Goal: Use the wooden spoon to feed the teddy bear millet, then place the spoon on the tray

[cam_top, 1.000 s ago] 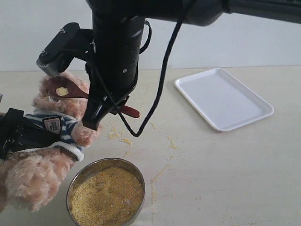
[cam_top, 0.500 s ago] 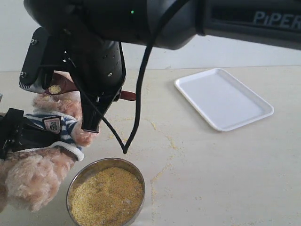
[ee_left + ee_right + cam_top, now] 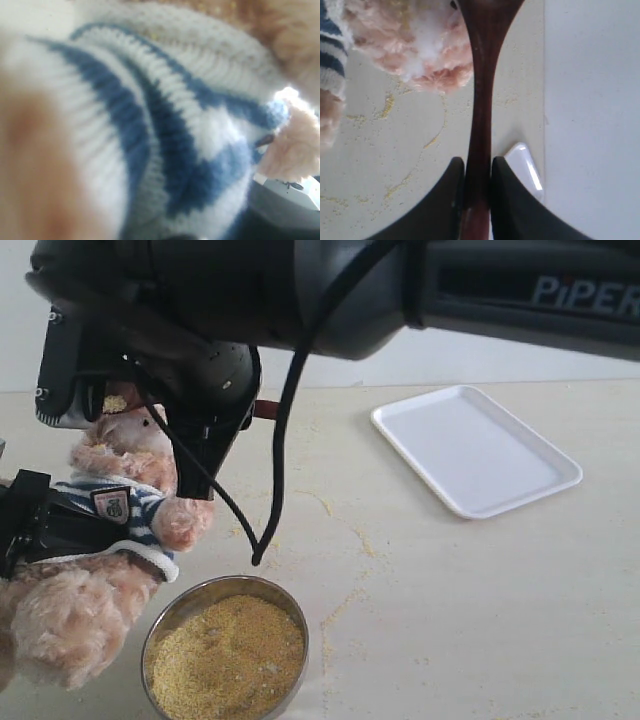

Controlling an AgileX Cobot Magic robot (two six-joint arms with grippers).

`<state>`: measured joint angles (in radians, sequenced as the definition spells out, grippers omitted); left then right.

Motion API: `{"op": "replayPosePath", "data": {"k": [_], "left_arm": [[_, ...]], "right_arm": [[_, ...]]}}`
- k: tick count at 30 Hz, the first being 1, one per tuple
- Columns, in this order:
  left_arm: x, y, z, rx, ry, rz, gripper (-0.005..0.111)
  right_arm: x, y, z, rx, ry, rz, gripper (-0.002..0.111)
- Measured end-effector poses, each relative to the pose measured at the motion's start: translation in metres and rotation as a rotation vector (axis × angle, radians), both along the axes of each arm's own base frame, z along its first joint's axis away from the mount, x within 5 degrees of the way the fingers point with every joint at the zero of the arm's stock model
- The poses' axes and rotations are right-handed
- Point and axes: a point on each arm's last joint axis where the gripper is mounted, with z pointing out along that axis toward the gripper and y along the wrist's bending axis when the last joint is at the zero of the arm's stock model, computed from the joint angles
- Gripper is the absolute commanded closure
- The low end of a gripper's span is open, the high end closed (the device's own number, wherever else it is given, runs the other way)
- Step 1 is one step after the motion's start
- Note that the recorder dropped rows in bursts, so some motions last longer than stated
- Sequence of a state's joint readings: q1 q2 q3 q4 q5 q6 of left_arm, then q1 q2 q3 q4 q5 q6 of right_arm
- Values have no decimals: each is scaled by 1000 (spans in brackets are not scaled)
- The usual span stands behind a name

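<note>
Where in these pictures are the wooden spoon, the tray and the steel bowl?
wooden spoon point(image 3: 479, 115): right wrist view, on the middle of its handle.
tray point(image 3: 475, 445): exterior view, on the bare middle of its floor.
steel bowl point(image 3: 228, 581): exterior view, on the far edge of its rim.

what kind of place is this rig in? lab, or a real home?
Probably a lab test bench, not a home: a plain pale table against a blank white wall, with staged props: a teddy bear, a steel bowl of millet and a white tray.
</note>
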<state>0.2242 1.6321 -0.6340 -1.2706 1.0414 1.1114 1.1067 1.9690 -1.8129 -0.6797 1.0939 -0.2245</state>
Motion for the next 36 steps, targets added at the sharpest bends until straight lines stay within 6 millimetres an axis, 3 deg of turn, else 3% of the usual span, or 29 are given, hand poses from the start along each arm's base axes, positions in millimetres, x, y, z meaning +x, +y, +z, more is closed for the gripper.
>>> {"op": "replayPosePath", "data": {"k": [10,36], "left_arm": [[-1,0,0,-2,0,-8,102],[-1,0,0,0,1,-13,102]], "right_arm": [[-7,1,4,-68,-65,-4,109],[-11,4,11,-52,-166,-42,109]]}}
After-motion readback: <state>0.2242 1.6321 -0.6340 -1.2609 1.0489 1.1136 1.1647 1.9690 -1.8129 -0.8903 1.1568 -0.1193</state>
